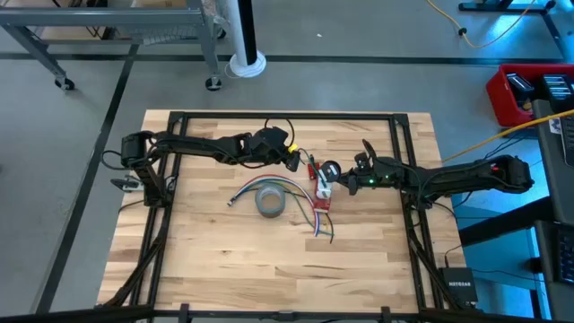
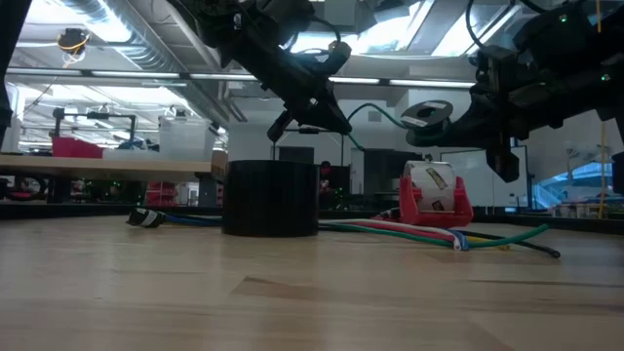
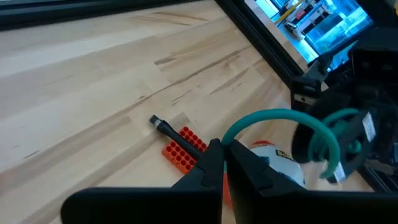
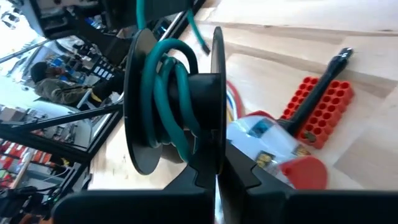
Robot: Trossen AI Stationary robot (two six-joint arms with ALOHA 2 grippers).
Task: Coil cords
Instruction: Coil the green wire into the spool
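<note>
Currently: black spool [image 4: 177, 102] wound with green cord [image 4: 163, 93], clamped by right gripper [image 4: 217, 163]; left gripper [image 3: 225, 160] pinches the cord's tail.

even overhead light, bright ceiling glare, blurred foreground

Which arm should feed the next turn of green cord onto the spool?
Left. The left gripper is shut on the green cord; the right gripper is shut on the spool.
</note>
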